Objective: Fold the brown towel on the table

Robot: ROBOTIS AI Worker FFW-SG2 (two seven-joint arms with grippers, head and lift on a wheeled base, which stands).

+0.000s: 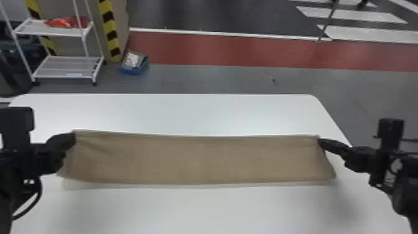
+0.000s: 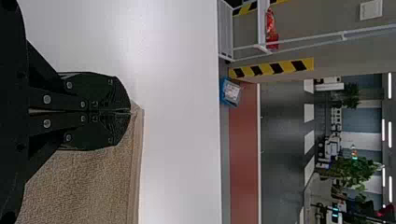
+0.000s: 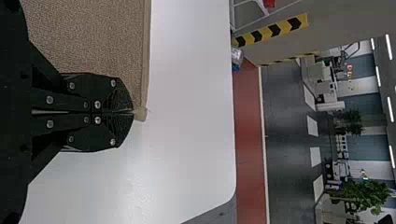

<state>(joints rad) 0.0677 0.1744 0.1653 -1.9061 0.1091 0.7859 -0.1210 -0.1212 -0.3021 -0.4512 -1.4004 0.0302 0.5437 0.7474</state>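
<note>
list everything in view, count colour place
Towel: one, brown, stretched between grippers over table
Table: one, white, under towel
Rack: one, white, far left floor
Bundle: one, red, rack's upper shelf
Box: one, blue, floor right of rack
Striped bands: two, yellow and black, by rack
Floor strip: one, red, beyond table
Floor stripes: several, white, background
Plants: at least two, green, background
Left gripper: one, black, jaws shut on towel's far left corner
Right gripper: one, black, jaws shut on towel's far right corner

no readable text, no legible labels or brands, no readable numbers or signs
</note>
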